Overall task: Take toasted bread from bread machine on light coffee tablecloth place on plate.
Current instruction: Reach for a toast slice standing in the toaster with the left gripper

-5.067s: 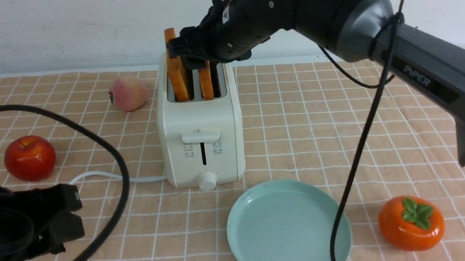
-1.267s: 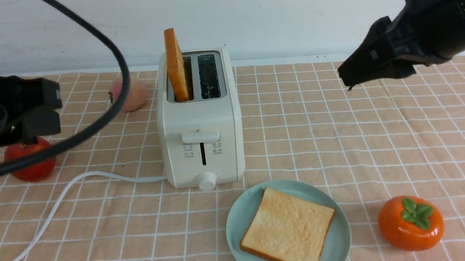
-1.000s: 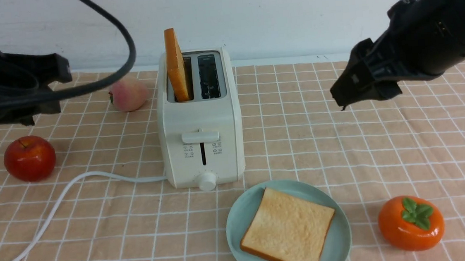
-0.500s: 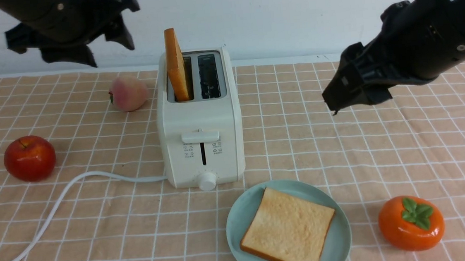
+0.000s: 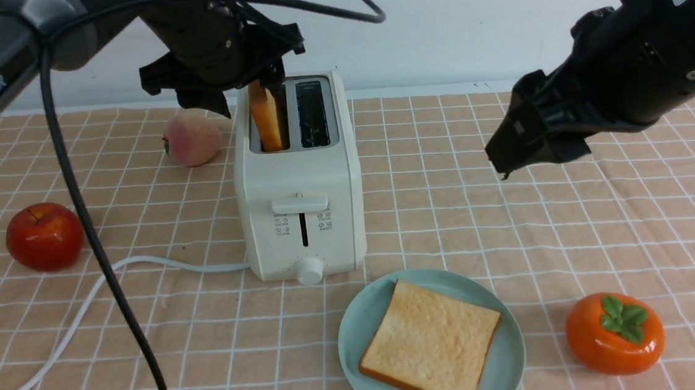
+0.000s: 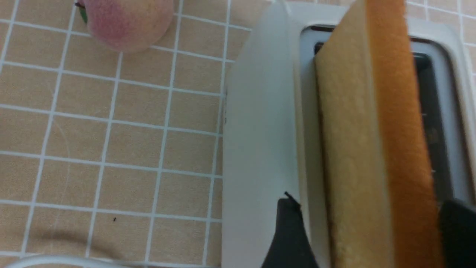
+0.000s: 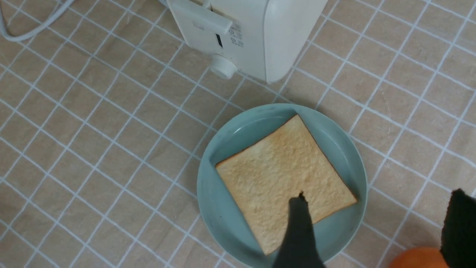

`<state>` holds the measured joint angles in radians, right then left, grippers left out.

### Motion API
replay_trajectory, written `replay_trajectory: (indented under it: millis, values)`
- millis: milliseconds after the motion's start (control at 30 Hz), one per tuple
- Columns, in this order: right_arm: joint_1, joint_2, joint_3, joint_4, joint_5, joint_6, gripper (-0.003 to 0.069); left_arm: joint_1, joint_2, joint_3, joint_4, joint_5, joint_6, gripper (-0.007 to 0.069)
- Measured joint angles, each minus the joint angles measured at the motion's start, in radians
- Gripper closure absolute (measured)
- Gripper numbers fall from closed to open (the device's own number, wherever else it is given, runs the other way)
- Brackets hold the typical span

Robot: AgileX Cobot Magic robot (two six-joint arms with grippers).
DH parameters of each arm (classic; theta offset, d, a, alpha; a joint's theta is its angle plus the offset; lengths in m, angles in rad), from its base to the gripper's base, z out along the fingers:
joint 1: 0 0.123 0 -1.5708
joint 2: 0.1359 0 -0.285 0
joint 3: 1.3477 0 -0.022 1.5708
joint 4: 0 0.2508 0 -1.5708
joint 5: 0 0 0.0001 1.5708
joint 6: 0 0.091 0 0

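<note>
The cream-white bread machine stands on the light coffee tablecloth. One slice of toasted bread stands upright in its left slot; the right slot is bare. My left gripper hangs over that slice, open, a finger on each side of it; one finger shows a gap to the bread. A second slice lies flat on the mint-green plate. My right gripper hovers open and empty, high to the right of the toaster. In the right wrist view that gripper looks down on the plate and its slice.
A peach lies left of the toaster and a red apple further left. An orange persimmon sits right of the plate. The toaster's white cord runs off left, and my left arm's black cable hangs across it.
My left arm swung in from the far left and came over the slice in the left slot. The right gripper moved away from the toaster to the right, and slightly up.
</note>
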<state>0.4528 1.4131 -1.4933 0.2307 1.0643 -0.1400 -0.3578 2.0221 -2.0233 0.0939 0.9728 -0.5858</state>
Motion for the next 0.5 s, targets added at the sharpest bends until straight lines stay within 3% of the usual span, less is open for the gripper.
replay_trajectory:
  millis: [133,200,233,267,333,500]
  values:
    - [0.0,0.0,0.0,0.0,0.0,0.0,0.0174,0.0,0.024,-0.001,0.002,0.001,0.058,0.019]
    - [0.0,0.0,0.0,-0.001,0.0,0.0,0.018,0.0,0.023,-0.003,-0.011,0.0,0.108,0.0316]
    - [0.0,0.0,0.0,-0.002,0.0,0.0,0.0181,0.0,0.022,-0.004,-0.014,0.0,0.113,0.0329]
    - [0.0,0.0,0.0,-0.008,0.0,0.0,0.0189,0.0,0.014,-0.005,-0.023,0.0,0.128,0.0432]
    - [0.0,0.0,0.0,-0.016,0.0,0.0,0.0198,0.0,0.002,-0.005,-0.03,0.001,0.14,0.0528]
    - [0.0,0.0,0.0,-0.056,0.0,0.0,0.0246,0.0,-0.124,-0.005,-0.014,0.023,0.158,0.0529]
